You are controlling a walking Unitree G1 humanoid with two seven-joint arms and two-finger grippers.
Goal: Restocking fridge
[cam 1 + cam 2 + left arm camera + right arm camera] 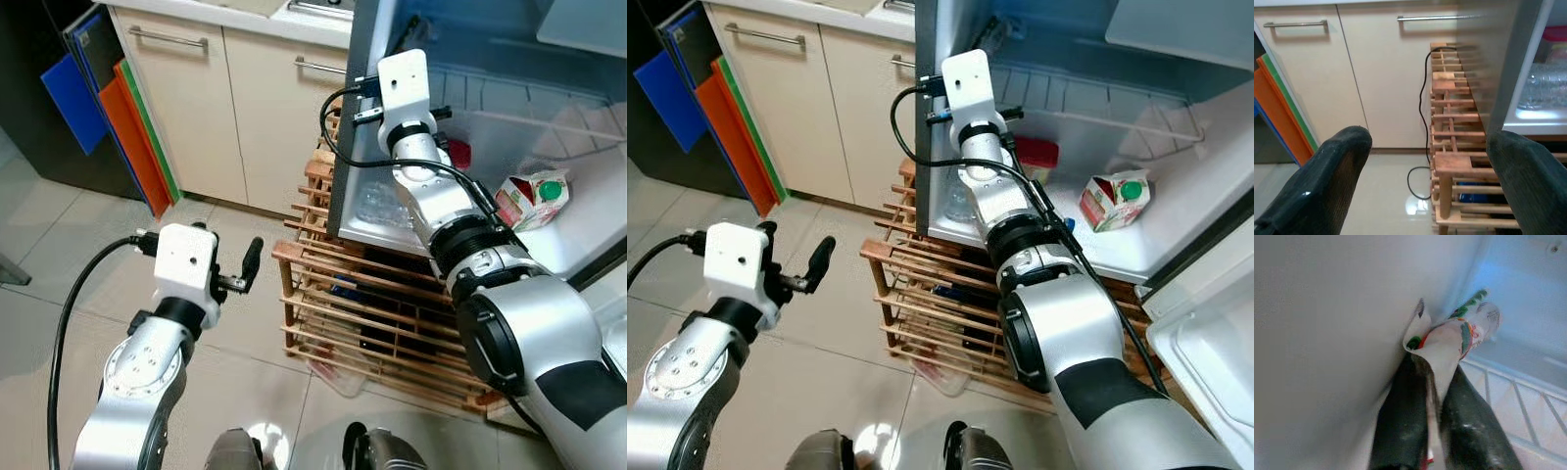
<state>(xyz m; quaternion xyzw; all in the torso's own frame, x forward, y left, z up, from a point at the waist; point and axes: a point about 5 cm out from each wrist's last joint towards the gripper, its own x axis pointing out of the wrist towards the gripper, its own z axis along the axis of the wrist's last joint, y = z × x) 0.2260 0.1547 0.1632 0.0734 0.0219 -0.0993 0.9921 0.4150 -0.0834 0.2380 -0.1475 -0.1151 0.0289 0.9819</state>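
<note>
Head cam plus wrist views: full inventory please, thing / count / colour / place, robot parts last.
Open fridge: 1, white inside, ahead on the right, door swung open.
Wire shelf: 1, white, upper fridge.
Small gable-top carton with green cap: 1, white and red, on the fridge floor.
Red-lidded container: 1, behind the right arm, inside the fridge.
Clear plastic bottles: count unclear, inside the fridge.
Slatted wooden crate rack: 1, light wood, under the fridge.
Cabinet doors with bar handles: 2, cream, left of the fridge.
Flat boards: blue, orange, green, leaning beside the cabinet.
Printed soft packet: 1, white with green and orange, in the right gripper.
Left gripper: open, above the floor.
Right gripper: shut on the packet, inside the fridge.
</note>
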